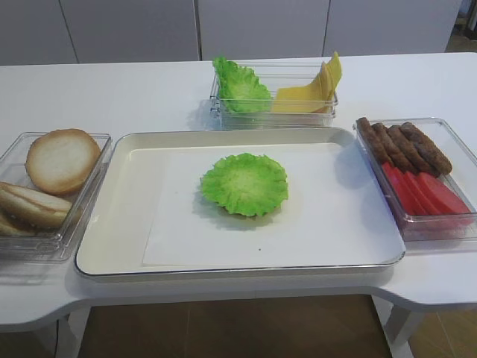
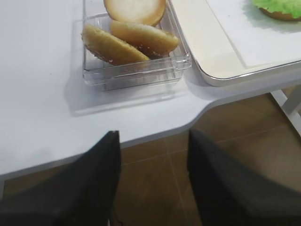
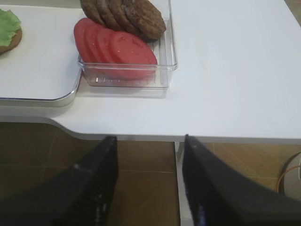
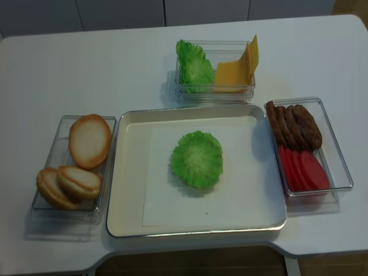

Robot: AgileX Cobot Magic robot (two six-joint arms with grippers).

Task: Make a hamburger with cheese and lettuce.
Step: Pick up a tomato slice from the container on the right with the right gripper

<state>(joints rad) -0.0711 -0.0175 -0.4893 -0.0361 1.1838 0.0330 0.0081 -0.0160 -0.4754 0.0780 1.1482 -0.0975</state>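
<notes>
Bare tray [image 1: 335, 224] room is lying all around the lettuce [image 1: 244, 183]. Clear bins [image 1: 417, 216] are crowding its left, right and far sides.

Staged food-prep test bench, likely lab. White table [image 1: 134, 89] with cut-out front edge, plain grey wall panels [image 1: 134, 30] behind, brown tiled floor [image 1: 246, 328], ingredients sorted into clear plastic bins [image 4: 339, 167] around cream tray [image 4: 129, 172].

1 tray [image 4: 123, 172] w/ 1 lettuce [image 4: 196, 158] on it. 3 bun halves [image 4: 90, 140] in left box. 4 patties [image 4: 293, 125], approx 4 tomato slices [image 4: 303, 169] in right box. Back box: 1 leaf bunch [image 4: 194, 66], cheese [image 4: 236, 70] approx 3 slices.
</notes>
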